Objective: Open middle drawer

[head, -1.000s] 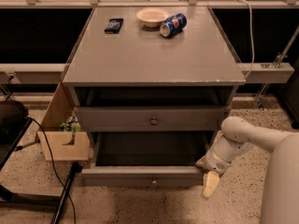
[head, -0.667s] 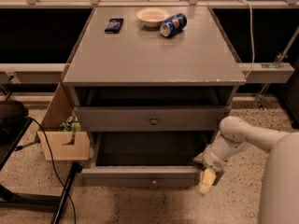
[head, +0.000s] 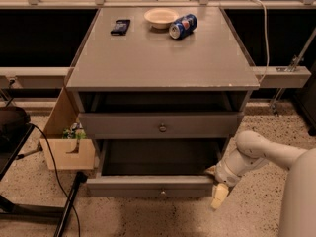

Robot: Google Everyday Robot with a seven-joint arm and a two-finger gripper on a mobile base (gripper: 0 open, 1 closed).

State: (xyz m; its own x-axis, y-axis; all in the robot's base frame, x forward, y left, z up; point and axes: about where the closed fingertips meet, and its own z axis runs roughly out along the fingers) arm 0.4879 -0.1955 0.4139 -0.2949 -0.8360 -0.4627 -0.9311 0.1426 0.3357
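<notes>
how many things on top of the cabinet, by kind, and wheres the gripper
bowl: 1
soda can: 1
dark flat device: 1
total: 3
gripper: low, at the right end of the pulled-out lower drawer

The grey surface [head: 163,63] carries three things, all along its far edge. A dark phone [head: 120,26] lies flat near the far left corner. A pale bowl [head: 161,17] sits at the middle, with a can [head: 182,26] on its side just right of it. The end effector [head: 218,194] hangs low, beneath the near right corner.
</notes>
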